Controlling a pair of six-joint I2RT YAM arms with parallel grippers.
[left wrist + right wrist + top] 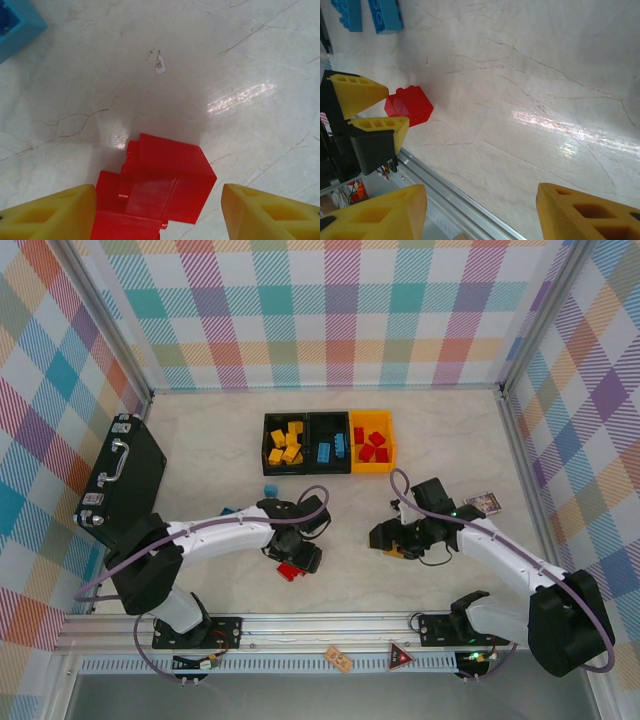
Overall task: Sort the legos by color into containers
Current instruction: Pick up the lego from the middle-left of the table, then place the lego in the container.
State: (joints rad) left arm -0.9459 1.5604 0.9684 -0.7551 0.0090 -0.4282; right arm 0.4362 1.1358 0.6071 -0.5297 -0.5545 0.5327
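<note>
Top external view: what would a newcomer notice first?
The three joined bins at centre hold yellow, blue and red legos, one color each. Nearer the front, the left gripper hangs open astride a loose red lego. A black briefcase lies at left.

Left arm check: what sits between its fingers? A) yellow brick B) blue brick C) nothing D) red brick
D: a red brick lies on the table between the open left fingers.

Two black bins, one yellow-orange bin, one black briefcase, two loose blue legos, two loose red legos.
</note>
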